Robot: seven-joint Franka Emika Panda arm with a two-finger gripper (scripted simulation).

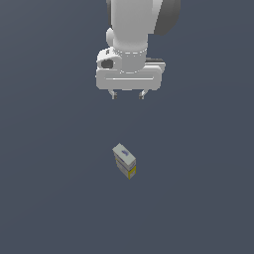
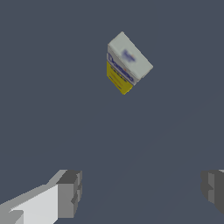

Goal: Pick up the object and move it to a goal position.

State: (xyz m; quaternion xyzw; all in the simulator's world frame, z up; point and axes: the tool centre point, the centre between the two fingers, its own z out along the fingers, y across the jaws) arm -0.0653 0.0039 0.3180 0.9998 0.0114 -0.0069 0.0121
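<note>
I am hanging over a plain dark grey tabletop (image 1: 44,198), with nothing lying between me and the carton. My gripper (image 1: 128,95) is spread wide and holding nothing, well apart from the carton (image 1: 125,160). The carton is resting on the tabletop, its long axis running diagonally and its yellow end pointing toward the exterior view's lower right.

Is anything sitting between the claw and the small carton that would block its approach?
Nothing visible does. The open claw is apart from the carton, and only bare grey floor shows between them in both views. No goal marker is visible.
</note>
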